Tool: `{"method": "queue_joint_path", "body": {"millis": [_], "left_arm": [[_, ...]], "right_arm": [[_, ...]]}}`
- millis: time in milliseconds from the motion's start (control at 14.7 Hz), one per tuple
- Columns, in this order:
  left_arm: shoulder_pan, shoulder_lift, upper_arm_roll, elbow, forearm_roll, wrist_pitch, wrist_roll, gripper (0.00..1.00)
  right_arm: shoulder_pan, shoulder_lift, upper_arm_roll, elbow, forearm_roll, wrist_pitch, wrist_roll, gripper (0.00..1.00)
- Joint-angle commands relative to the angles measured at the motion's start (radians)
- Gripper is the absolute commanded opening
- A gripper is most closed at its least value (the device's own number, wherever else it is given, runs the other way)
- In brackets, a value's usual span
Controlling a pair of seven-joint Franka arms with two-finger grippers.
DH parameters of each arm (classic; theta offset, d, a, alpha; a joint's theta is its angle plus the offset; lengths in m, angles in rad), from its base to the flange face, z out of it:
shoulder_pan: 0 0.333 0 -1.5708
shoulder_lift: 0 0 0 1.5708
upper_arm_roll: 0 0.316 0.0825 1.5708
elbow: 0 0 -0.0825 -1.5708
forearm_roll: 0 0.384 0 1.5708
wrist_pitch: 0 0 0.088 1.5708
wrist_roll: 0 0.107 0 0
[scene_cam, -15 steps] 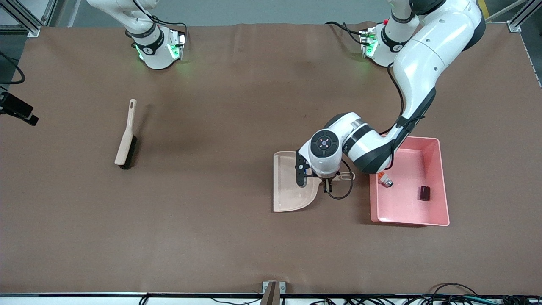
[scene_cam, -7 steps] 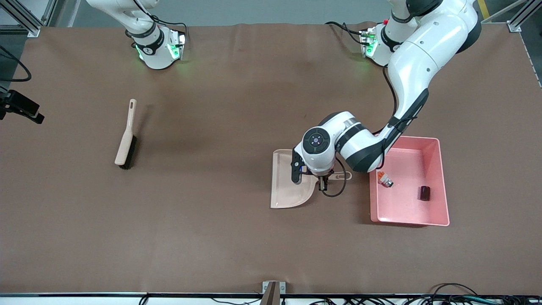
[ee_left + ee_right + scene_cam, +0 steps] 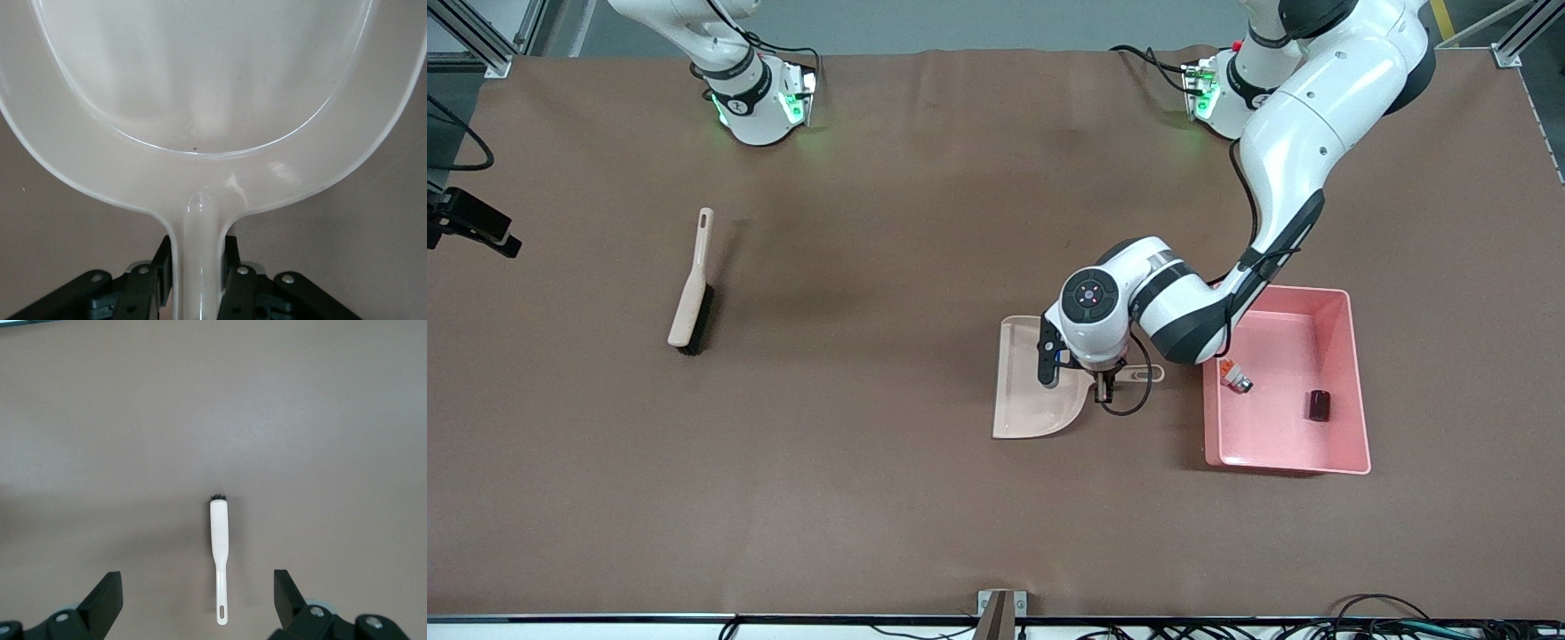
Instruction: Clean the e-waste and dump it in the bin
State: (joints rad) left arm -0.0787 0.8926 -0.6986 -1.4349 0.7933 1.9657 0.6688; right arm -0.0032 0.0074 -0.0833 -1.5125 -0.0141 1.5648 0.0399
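Note:
The pink bin [image 3: 1354, 382] stands at the left arm's end of the table. Both e-waste pieces lie in it: the white component with the orange part [image 3: 1234, 377] and the dark cylinder [image 3: 1318, 404]. My left gripper [image 3: 1107, 384] is shut on the handle of the beige dustpan [image 3: 1032, 391], which lies flat and low just beside the bin. In the left wrist view the fingers [image 3: 162, 257] clamp the handle of the dustpan [image 3: 200, 80], whose pan looks empty. My right gripper [image 3: 197, 583] is open and empty, high over the brush, and waits.
A beige brush with black bristles [image 3: 691, 293] lies on the brown table toward the right arm's end; it also shows in the right wrist view [image 3: 219, 527]. Cables run along the table edge nearest the front camera.
My left gripper has kept the dustpan almost in place beside the bin. The e-waste, bin and brush have not moved.

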Motion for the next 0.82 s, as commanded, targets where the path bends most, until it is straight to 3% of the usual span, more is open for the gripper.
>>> {"method": "queue_joint_path", "body": {"millis": [0, 340, 748], "left_arm": [[0.0, 0.005, 0.002, 0.011, 0.003, 0.009, -0.009, 0.98], [0.065, -0.069, -0.012, 0.022, -0.046, -0.071, -0.13, 1.0], [0.158, -0.315, -0.006, 0.022, -0.207, -0.128, -0.46, 1.0]], "right_arm": [[0.003, -0.02, -0.001, -0.014, -0.012, -0.008, -0.002, 1.0], [0.006, -0.02, 0.0, -0.014, -0.012, -0.006, 0.0, 1.0], [0.008, -0.02, -0.001, -0.012, -0.01, -0.003, 0.0, 1.0]]}}
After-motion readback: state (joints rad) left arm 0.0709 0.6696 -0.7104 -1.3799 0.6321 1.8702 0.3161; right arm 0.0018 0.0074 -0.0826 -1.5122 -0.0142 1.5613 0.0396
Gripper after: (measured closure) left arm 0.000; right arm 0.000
